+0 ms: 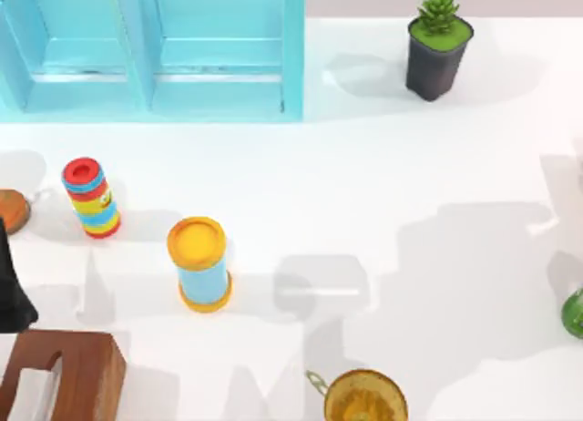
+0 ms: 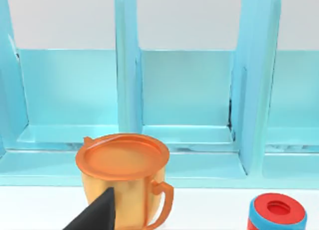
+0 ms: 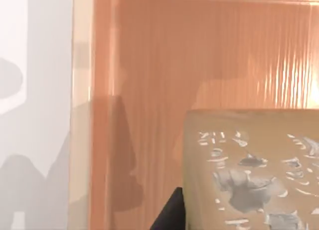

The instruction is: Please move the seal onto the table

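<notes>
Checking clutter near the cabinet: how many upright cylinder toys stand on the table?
2. A striped red-topped cylinder stands toward the table's left side, and a yellow-capped blue cylinder stands right of it, nearer the middle. More could lie beyond the picture's edges.

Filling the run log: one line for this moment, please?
right gripper: close beside tan-brown rectangular seal block | behind seal: orange ribbed surface | left arm: close beside orange lidded cup, in front of blue shelf
</notes>
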